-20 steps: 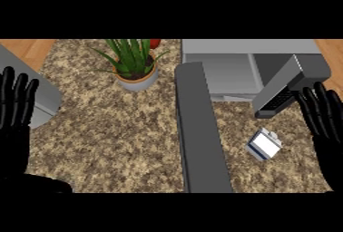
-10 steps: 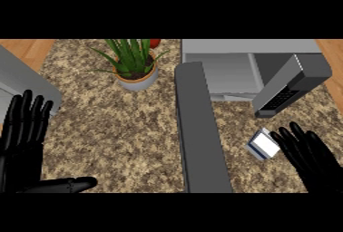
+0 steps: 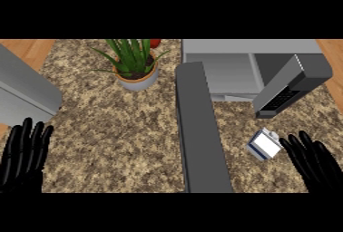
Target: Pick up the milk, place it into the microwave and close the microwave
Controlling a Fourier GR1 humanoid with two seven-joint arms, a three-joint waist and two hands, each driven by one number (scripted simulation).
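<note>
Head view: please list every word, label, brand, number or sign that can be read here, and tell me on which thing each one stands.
No text can be read.
Milk carton: white face with a blue edge, no legible print.
Microwave door: dark panel with pale marks like buttons, too small to read.
Potted plant, counter: no writing shows.

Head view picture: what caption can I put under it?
Right hand open beside the milk carton on the counter, microwave door open.
</note>
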